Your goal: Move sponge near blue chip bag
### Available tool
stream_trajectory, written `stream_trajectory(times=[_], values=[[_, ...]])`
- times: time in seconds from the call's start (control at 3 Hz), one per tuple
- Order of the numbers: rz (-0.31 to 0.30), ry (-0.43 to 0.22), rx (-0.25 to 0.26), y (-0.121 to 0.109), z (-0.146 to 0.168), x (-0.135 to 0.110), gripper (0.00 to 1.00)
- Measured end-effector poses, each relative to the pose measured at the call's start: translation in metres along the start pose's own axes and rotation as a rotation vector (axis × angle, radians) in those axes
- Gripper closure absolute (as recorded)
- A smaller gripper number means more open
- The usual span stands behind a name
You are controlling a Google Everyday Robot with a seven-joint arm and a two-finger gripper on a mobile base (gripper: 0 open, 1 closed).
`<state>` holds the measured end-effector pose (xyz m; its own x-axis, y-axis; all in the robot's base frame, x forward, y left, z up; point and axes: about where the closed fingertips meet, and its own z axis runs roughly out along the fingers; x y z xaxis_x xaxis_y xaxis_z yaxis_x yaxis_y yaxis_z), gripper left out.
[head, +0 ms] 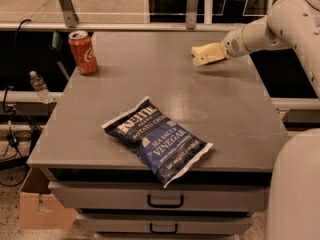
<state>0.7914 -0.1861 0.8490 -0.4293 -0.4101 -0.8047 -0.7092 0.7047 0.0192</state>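
Observation:
The pale yellow sponge (pixel 204 55) lies at the far right of the grey table (pixel 225 109). My gripper (pixel 221 52) reaches in from the right and its fingers extend along the sponge, touching or overlapping it. The blue chip bag (pixel 157 140), dark navy with white lettering, lies flat near the table's front edge, well in front of and to the left of the sponge.
A red soda can (pixel 83 52) stands at the table's far left corner. My pale arm (pixel 280 24) crosses the right side, and part of my body (pixel 295 189) fills the lower right. Drawers (pixel 165 200) sit below the tabletop. A cardboard box (pixel 37 209) is on the floor at the left.

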Motion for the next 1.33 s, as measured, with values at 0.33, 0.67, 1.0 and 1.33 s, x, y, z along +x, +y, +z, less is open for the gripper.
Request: stream_trajectory(times=[0.33,0.67,1.0,1.33], values=[[0.003,0.009,-0.002,-0.002,0.007,0.004,0.36],[0.003,0.013,0.006,-0.006,0.008,0.005,0.6],[-0.023,0.003,0.018,-0.006,-0.009,-0.003,0.83],[-0.078,0.006,-0.023,0.017,-0.033,-0.004,1.0]])
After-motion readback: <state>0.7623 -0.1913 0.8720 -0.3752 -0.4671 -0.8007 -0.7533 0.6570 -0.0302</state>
